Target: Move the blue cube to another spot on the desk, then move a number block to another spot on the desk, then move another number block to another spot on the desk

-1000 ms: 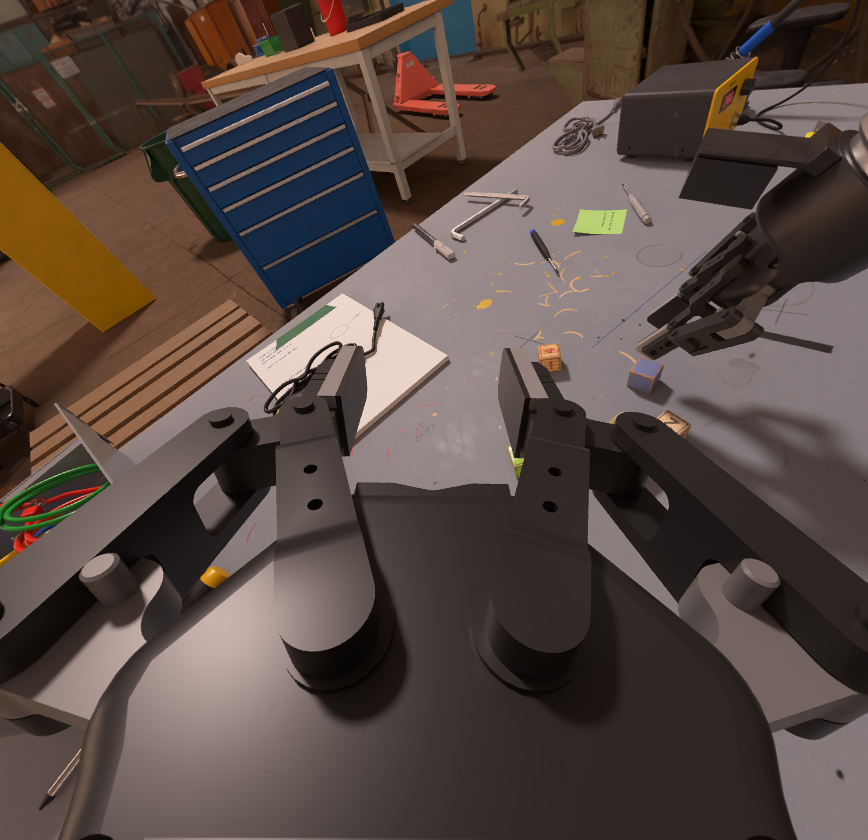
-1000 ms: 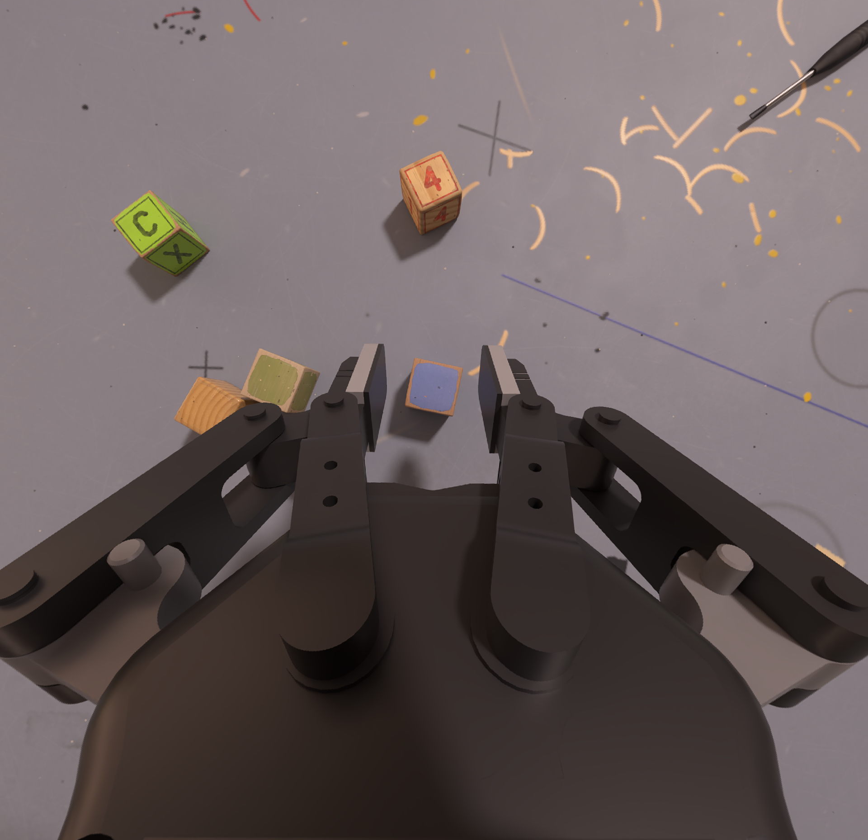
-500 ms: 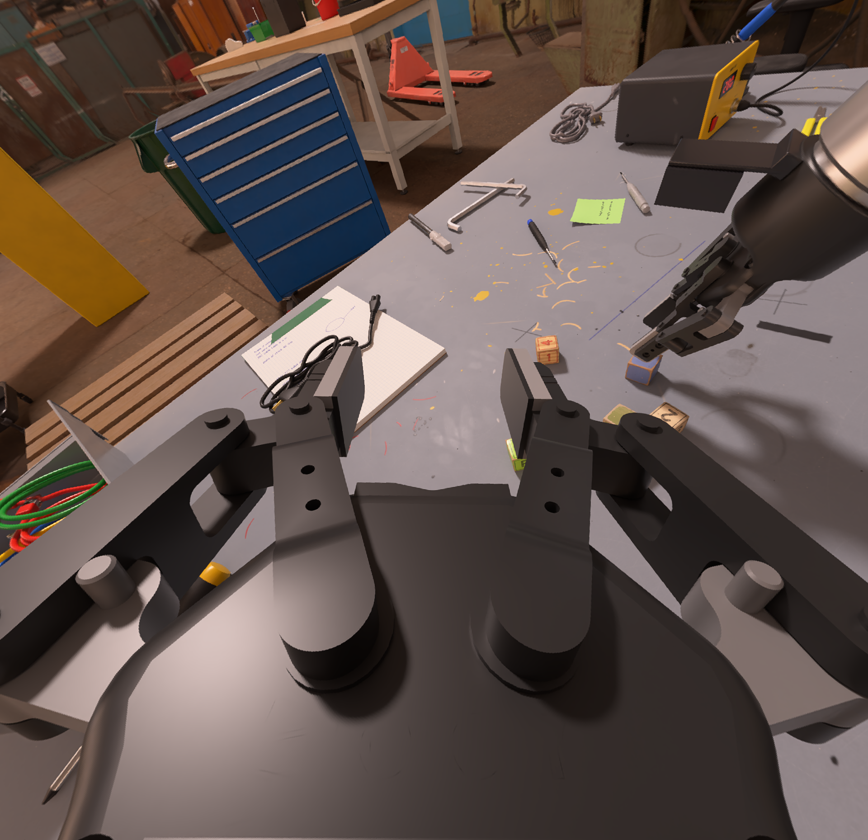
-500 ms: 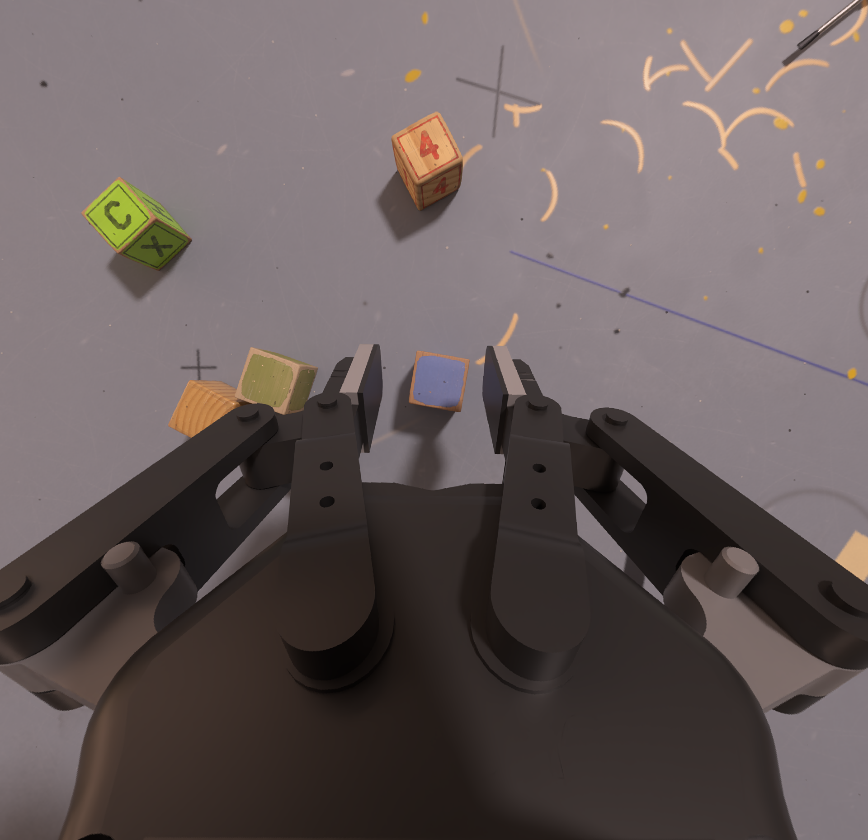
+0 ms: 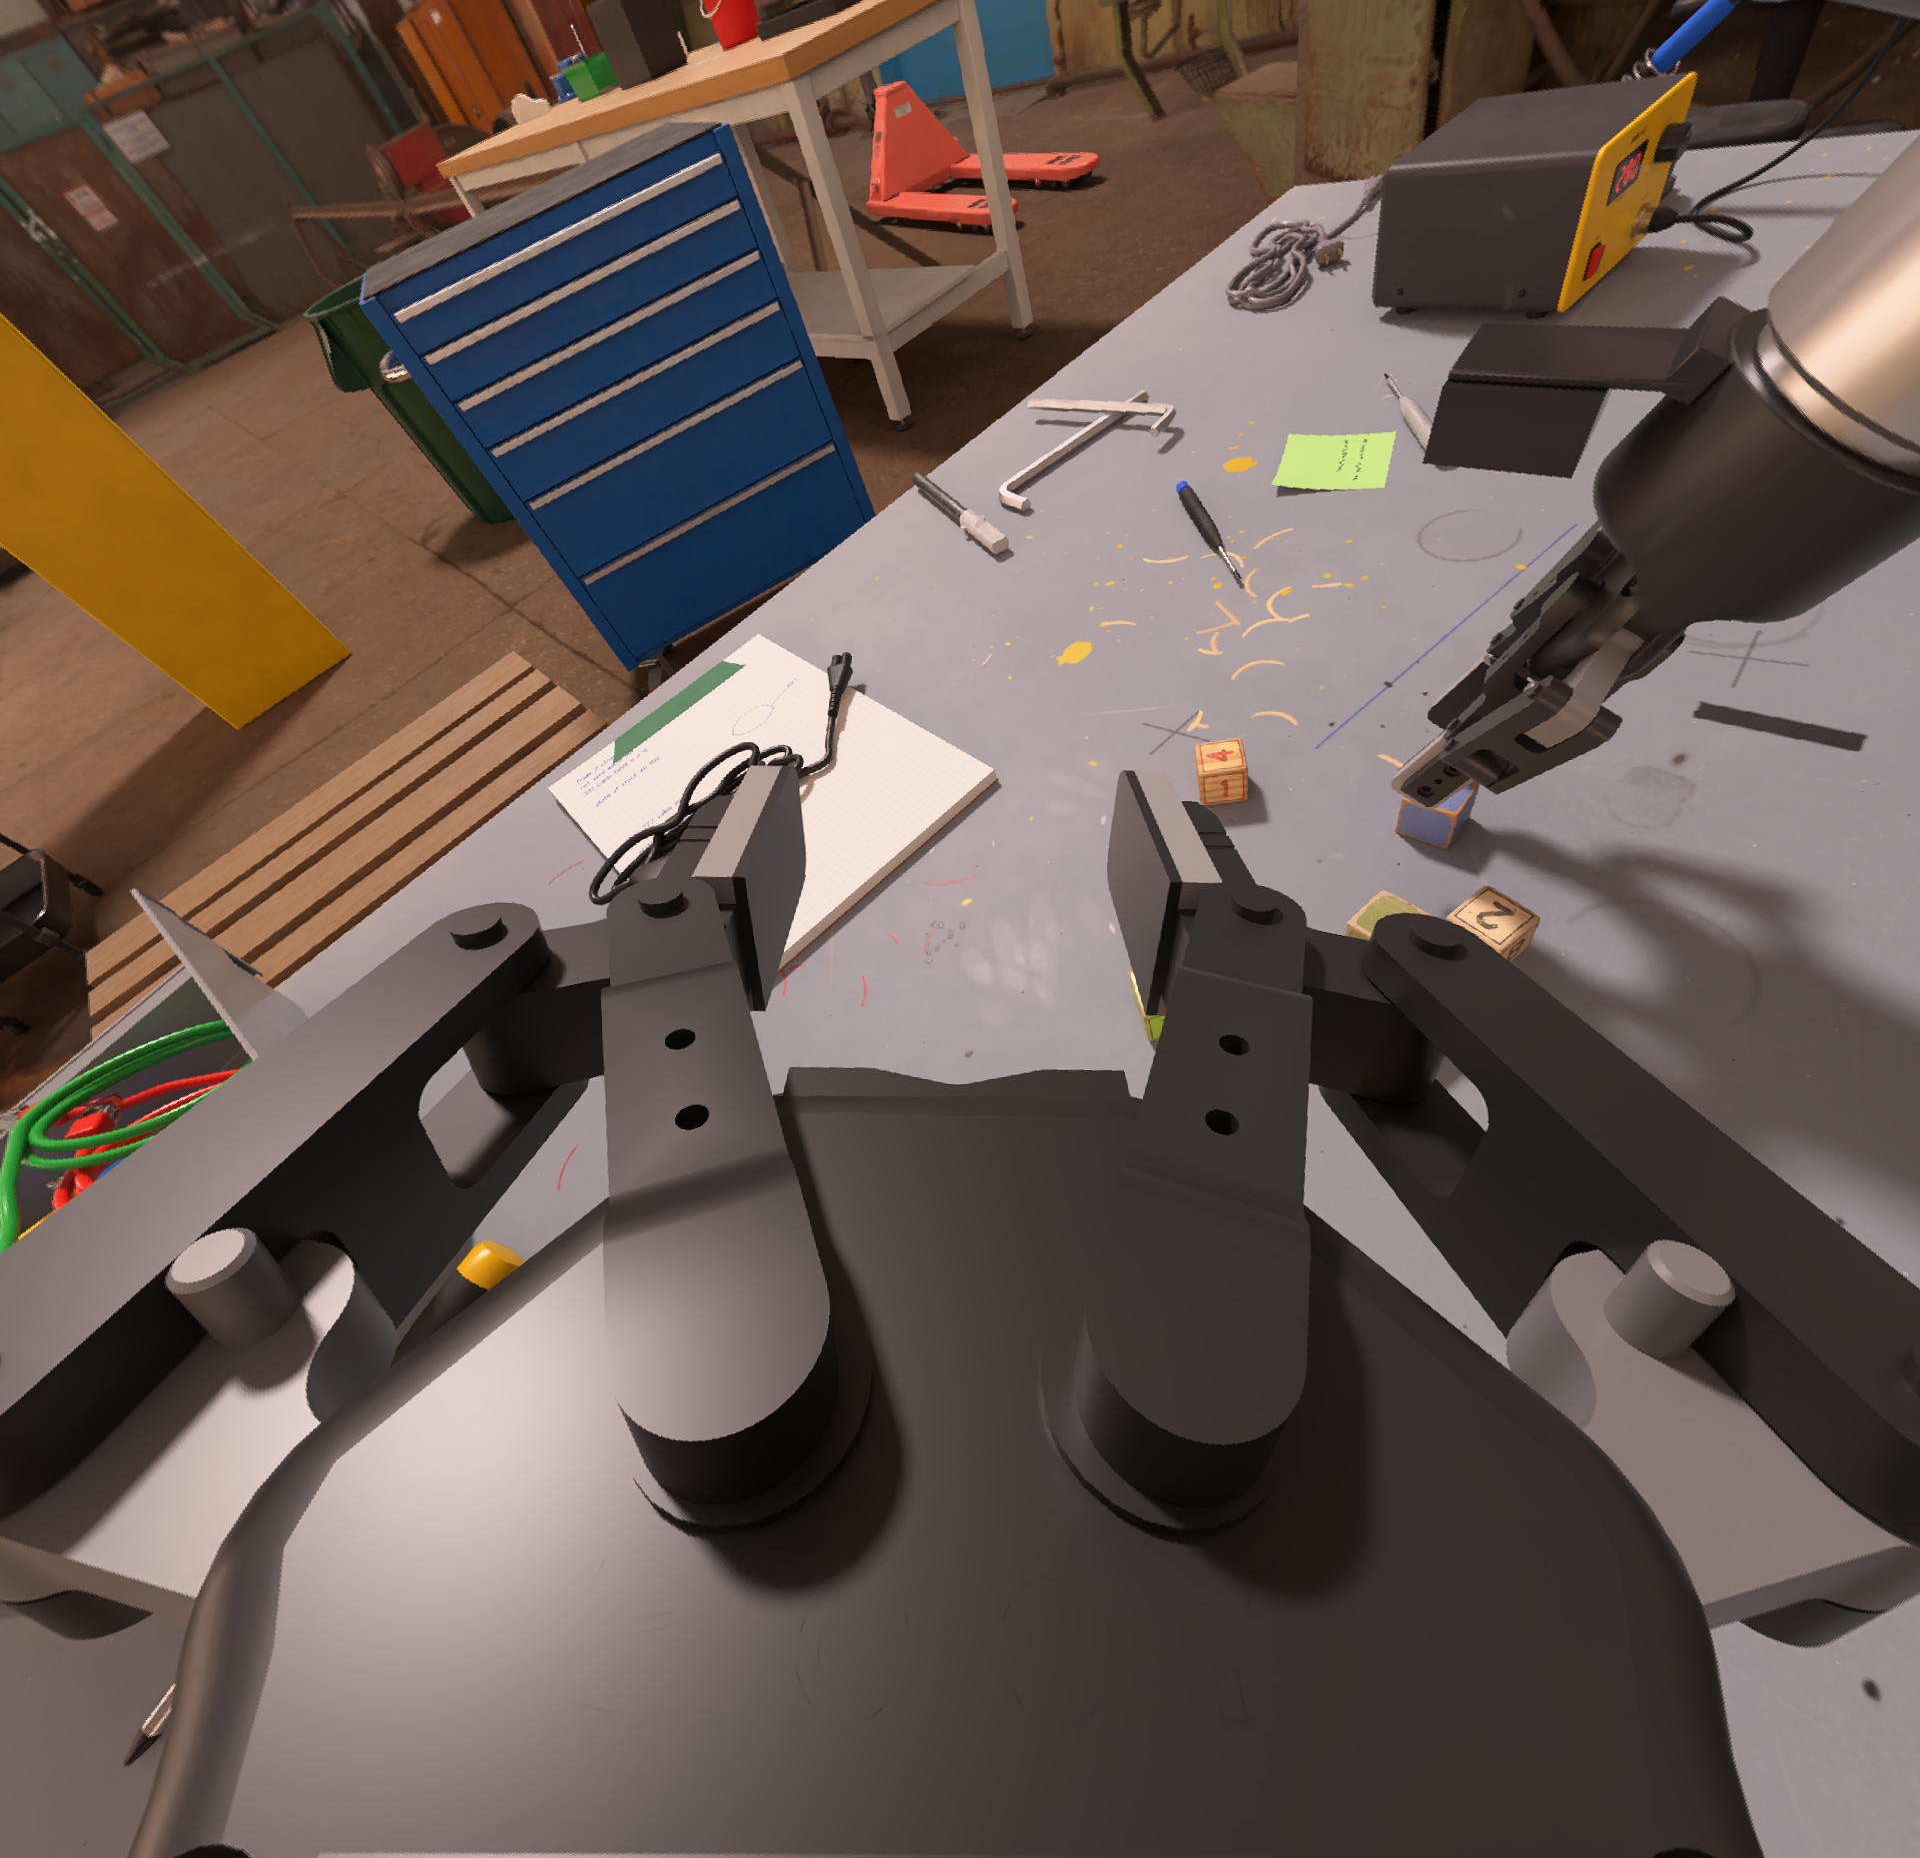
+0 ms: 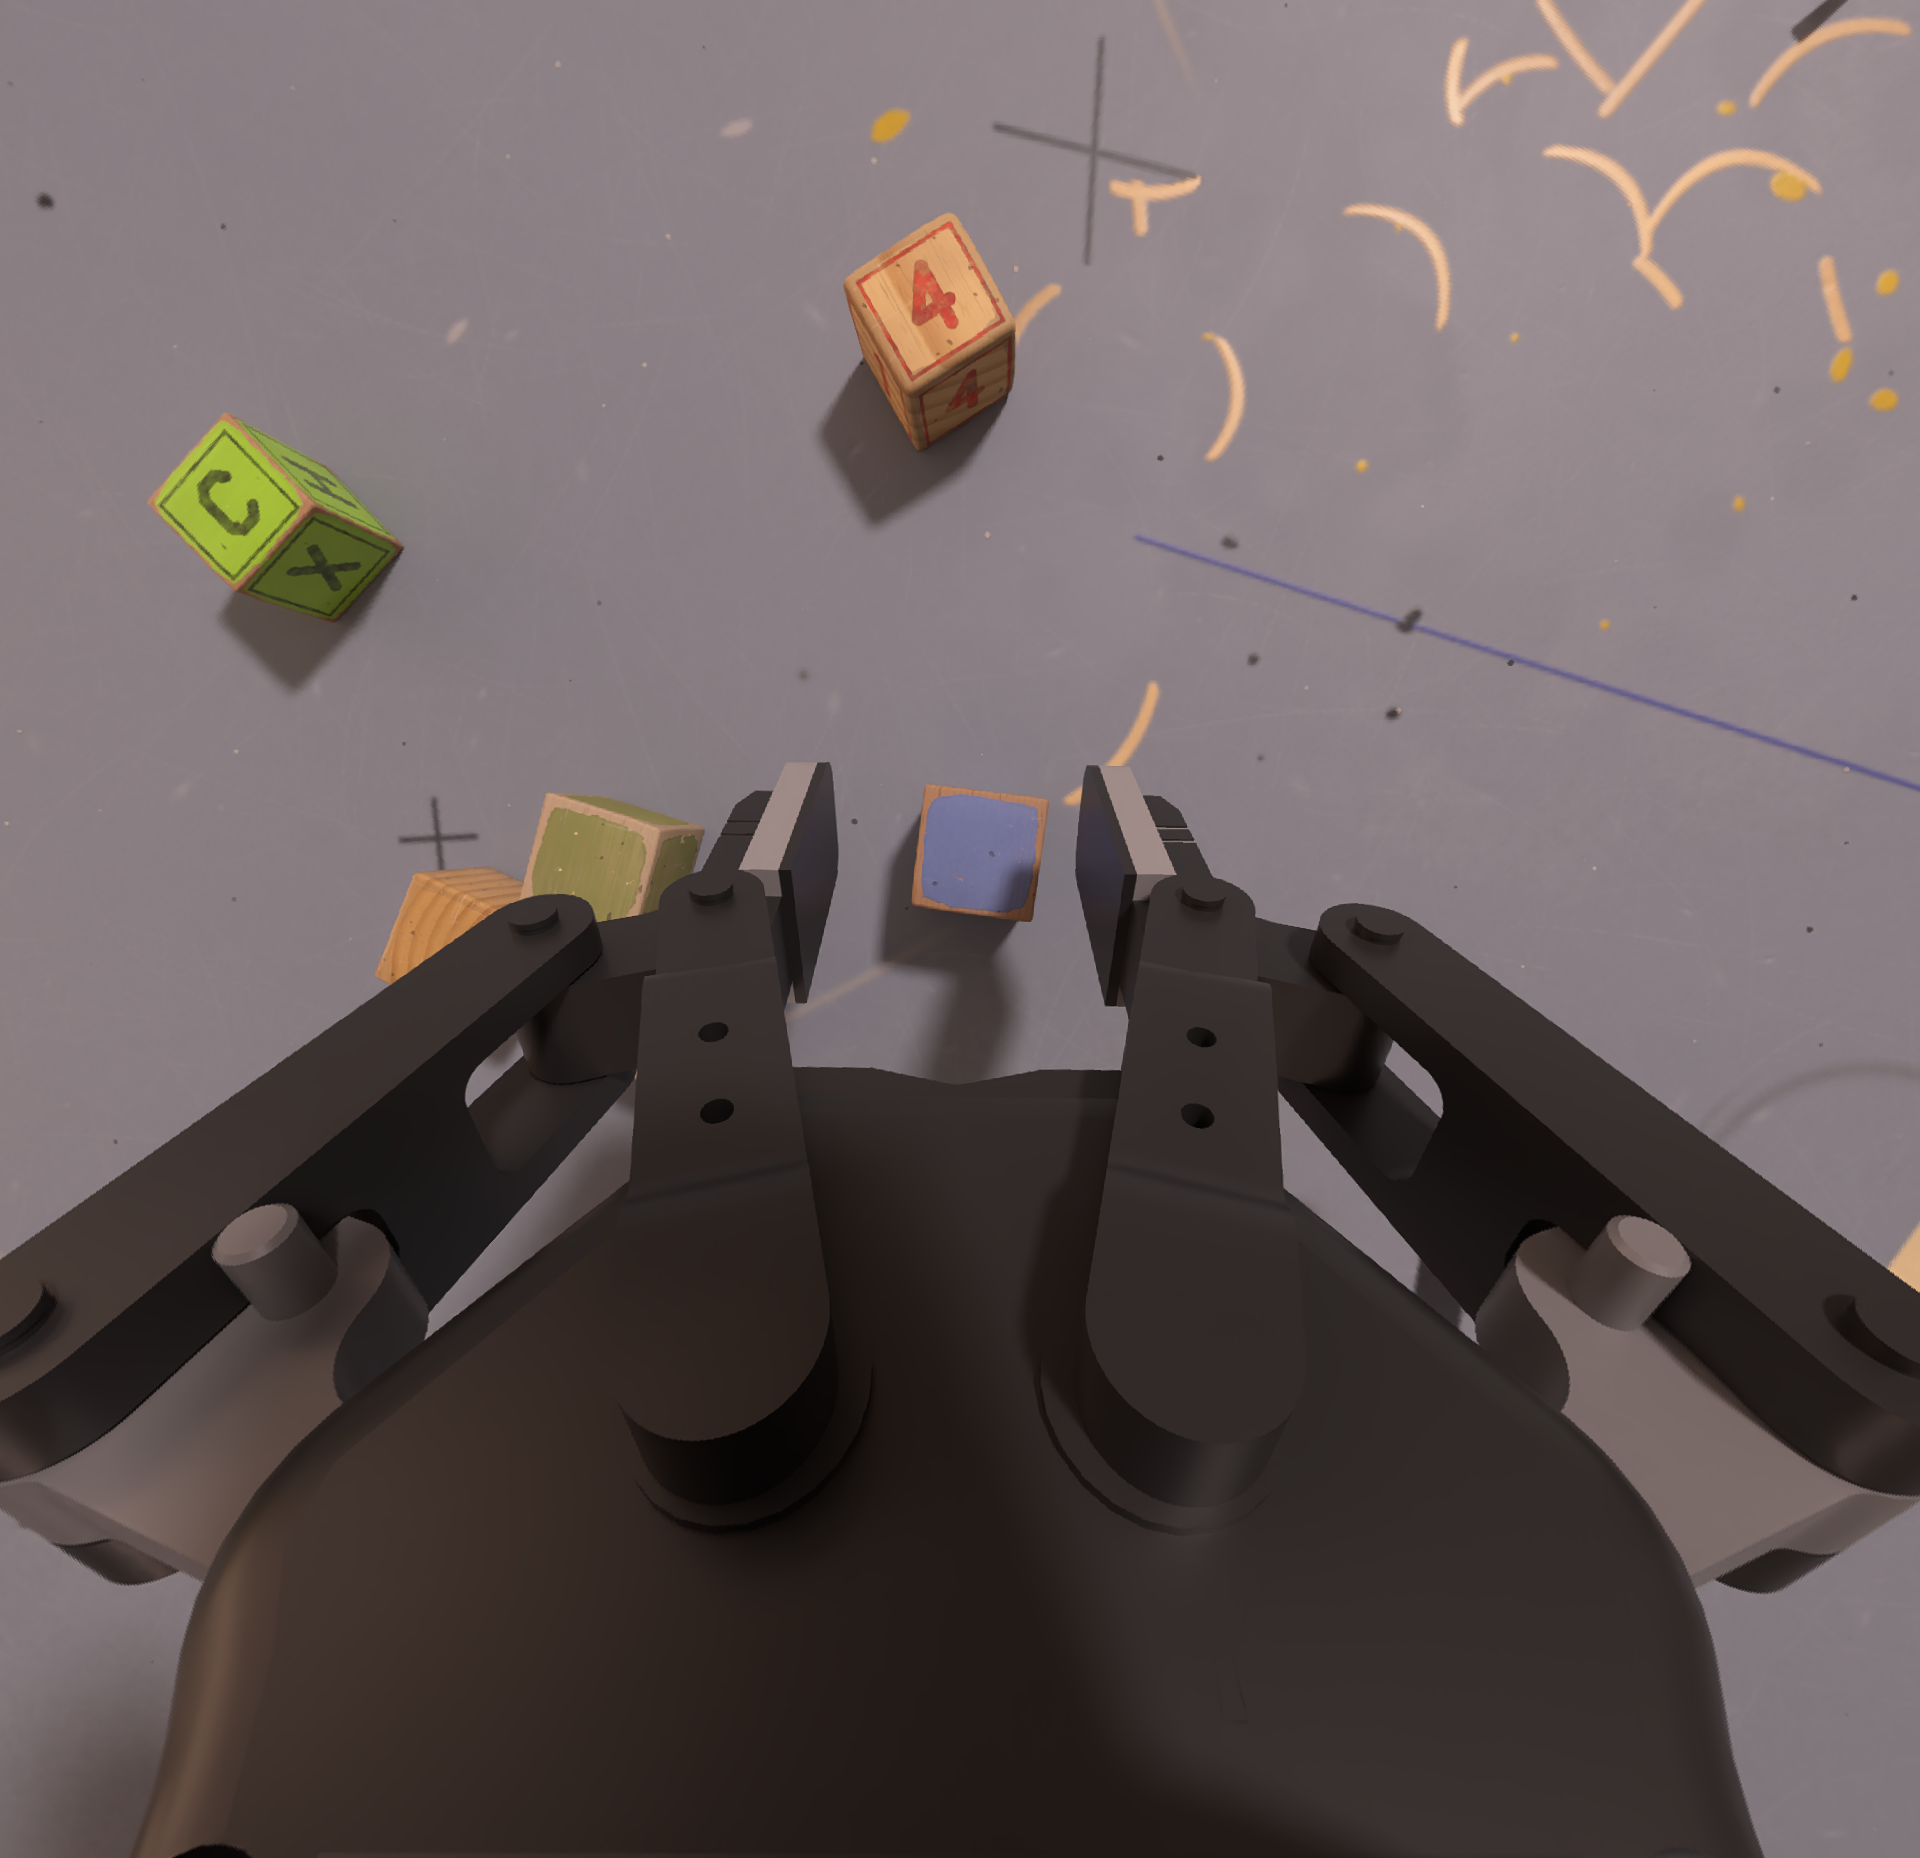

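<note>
The blue cube [image 6: 980, 852] sits on the grey desk [image 6: 623, 250] between the fingers of my right gripper [image 6: 956, 852], which is open and straddles it without touching. In the left wrist view the right gripper [image 5: 1439, 785] hangs just over the blue cube [image 5: 1434, 819]. A wooden number block with red digits [image 6: 930, 328] stands farther ahead; it also shows in the left wrist view [image 5: 1221, 769]. Another wooden number block [image 5: 1494, 920] lies beside a dull green-faced block [image 6: 608, 852]. My left gripper [image 5: 951, 852] is open and empty above the desk.
A bright green letter block [image 6: 272, 515] lies at the left. The wooden number block [image 6: 442, 915] by the dull green one is marked 2. A white notepad [image 5: 831, 769] with a black cable, a screwdriver [image 5: 1205, 525], a green sticky note [image 5: 1335, 460] and a dark box [image 5: 1527, 208] lie farther off.
My right gripper has come down around the blue cube, which now looks larger between the open fingers. The left gripper's view has shifted slightly; its fingers stay open.
</note>
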